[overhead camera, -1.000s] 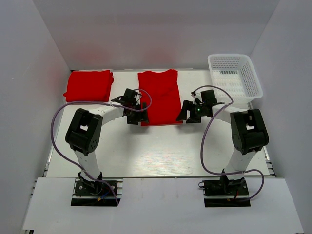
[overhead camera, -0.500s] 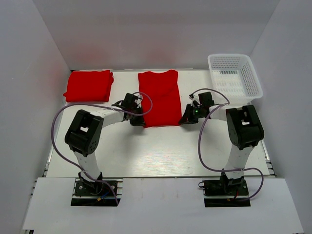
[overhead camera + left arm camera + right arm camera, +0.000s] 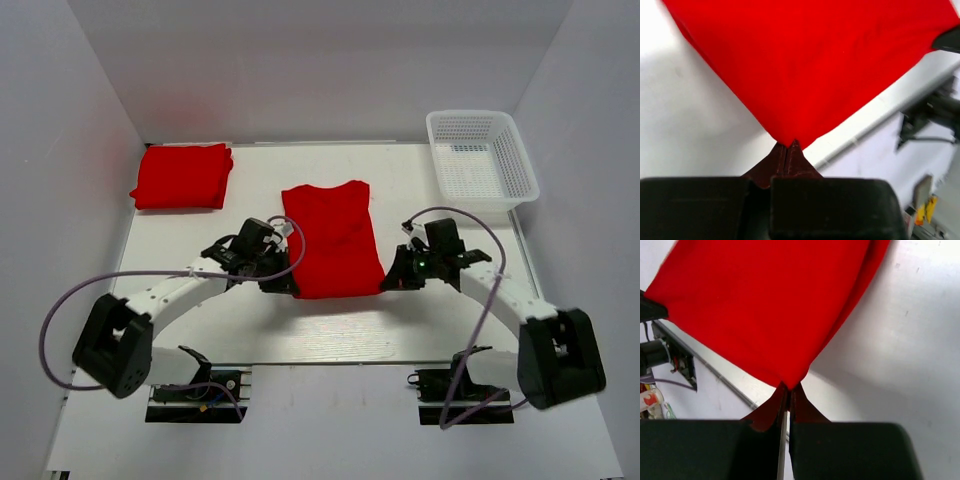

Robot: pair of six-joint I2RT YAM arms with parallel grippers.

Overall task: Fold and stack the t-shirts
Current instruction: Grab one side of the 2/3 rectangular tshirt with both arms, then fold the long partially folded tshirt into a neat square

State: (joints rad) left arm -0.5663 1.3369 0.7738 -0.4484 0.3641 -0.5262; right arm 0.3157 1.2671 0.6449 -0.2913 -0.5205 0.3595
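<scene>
T-shirt [image 3: 335,240] lay at the centre of the worktop [image 3: 330,330], near corners pinched by the closed left gripper [image 3: 287,286] and closed right gripper [image 3: 390,284]; a folded t-shirt [image 3: 182,176] sat at the far-left corner.

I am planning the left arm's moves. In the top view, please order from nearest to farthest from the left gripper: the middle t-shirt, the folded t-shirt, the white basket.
1. middle t-shirt: table centre, its near corner held in the left gripper.
2. folded t-shirt: far left.
3. white basket: far right.
</scene>
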